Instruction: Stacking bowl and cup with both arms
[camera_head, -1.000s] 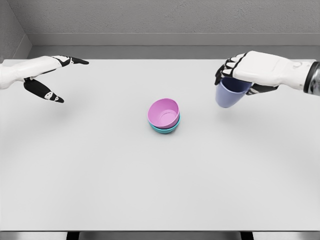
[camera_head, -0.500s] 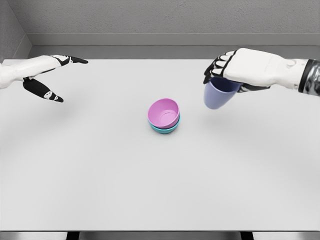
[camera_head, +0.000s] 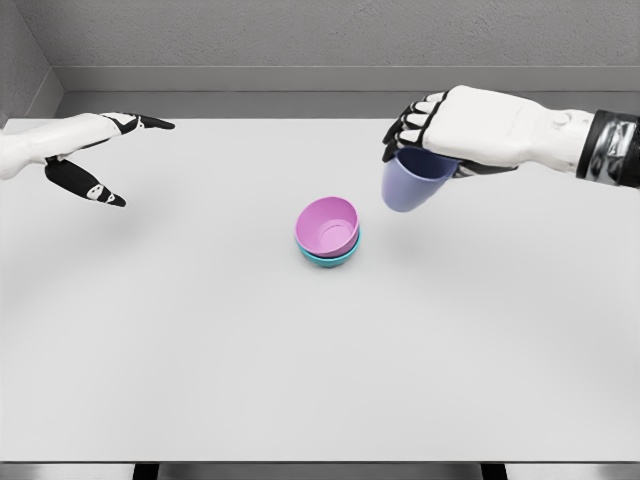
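Table (camera_head: 320, 380) surface stretches white and bare nearest me. Farther in, at the middle, the pink bowl (camera_head: 327, 224) sits nested in the teal bowl (camera_head: 331, 257), tipped a little so its mouth faces me. Up and to the right of that pair, my right hand (camera_head: 450, 135) has its fingers curled over the rim of the purple cup (camera_head: 408, 184), gripping it from above so it hangs clear of the table, near the bowls but not touching them. Far left, my left hand (camera_head: 85, 150) hovers with fingers and thumb spread, holding nothing
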